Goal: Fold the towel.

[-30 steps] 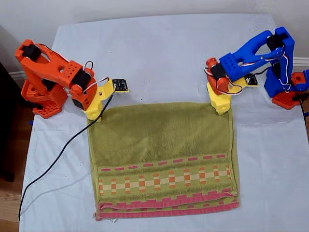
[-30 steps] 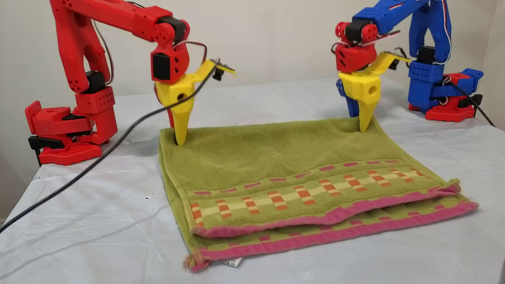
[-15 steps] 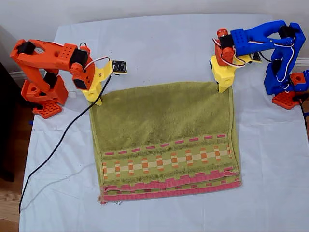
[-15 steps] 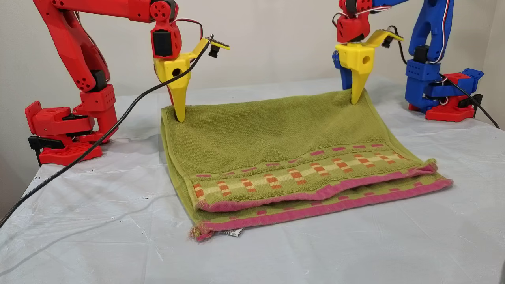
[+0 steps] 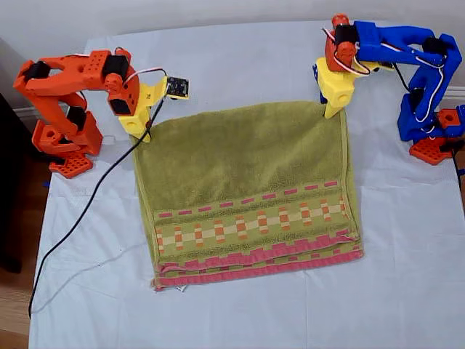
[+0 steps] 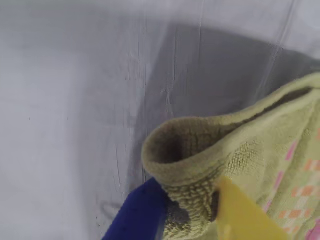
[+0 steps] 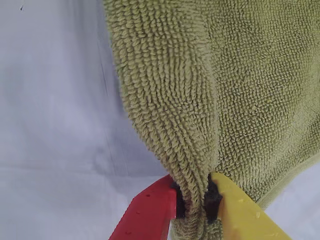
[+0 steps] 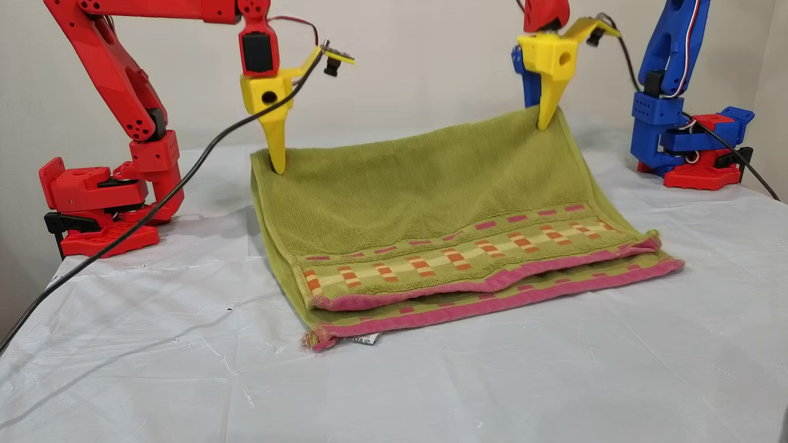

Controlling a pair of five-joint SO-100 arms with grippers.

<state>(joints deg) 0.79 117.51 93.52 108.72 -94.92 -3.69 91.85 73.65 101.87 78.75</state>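
Exterior view: the towel (image 5: 247,196) lies on the white tablecloth (image 5: 240,65), already doubled once, both pink hems stacked at the edge away from the arm bases. My first gripper (image 5: 330,109) (blue arm) and my second gripper (image 5: 144,131) (orange arm) each sit at one corner of the folded edge.

First wrist view: blue and yellow jaws are clamped on a rolled lip of the towel (image 6: 200,165); the tablecloth (image 6: 65,100) lies beyond it. Firm hold, by the look.

Second wrist view: red and yellow jaws are pinched tight on a thick pleat of the towel (image 7: 190,125). Both layers appear caught, though I can't confirm that.

Other view: the folded edge hangs lifted off the tablecloth (image 8: 123,369) between my first gripper (image 8: 542,120) and my second gripper (image 8: 277,166), the first one's corner higher. The hem end rests on the cloth, the white tag (image 8: 368,338) poking out beneath it.

Step, as I read it: second fold, lift phase. Next move calls for carrying both corners level over toward the hems, keeping the edge taut, and releasing only once aligned. Uneven height risks a skewed fold.
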